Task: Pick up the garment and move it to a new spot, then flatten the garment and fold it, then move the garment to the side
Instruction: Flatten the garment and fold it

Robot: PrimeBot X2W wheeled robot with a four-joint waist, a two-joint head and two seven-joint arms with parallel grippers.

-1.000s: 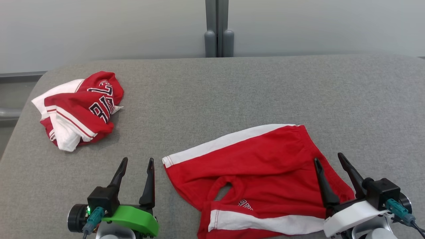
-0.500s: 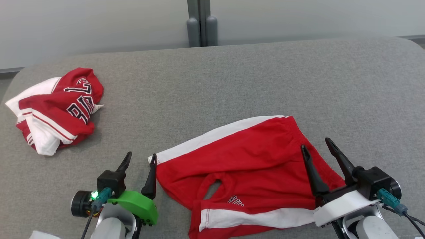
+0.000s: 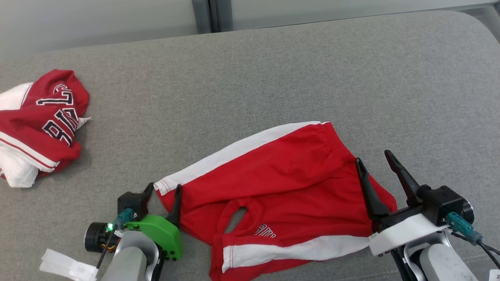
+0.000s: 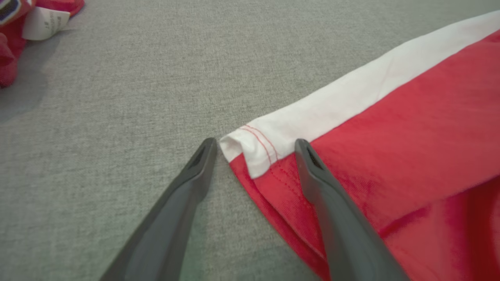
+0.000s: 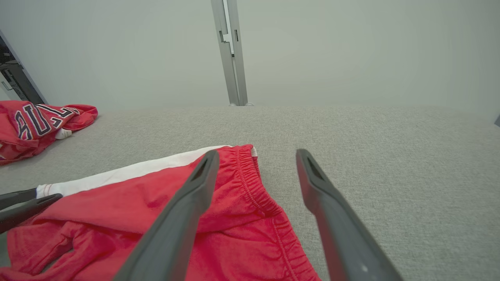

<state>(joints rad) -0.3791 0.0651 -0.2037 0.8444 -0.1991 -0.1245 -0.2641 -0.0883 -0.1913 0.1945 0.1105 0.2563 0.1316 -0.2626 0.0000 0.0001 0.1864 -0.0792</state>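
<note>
Fingers of the left gripper stand apart around the shorts' hem corner; right gripper spread above the waistband. Likely flattening; next, only the left must close.

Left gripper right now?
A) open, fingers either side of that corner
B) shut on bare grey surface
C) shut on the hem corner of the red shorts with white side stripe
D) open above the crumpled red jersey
A: left wrist view shows the left gripper open, the hem corner of the red shorts with white side stripe between its fingers.
</note>
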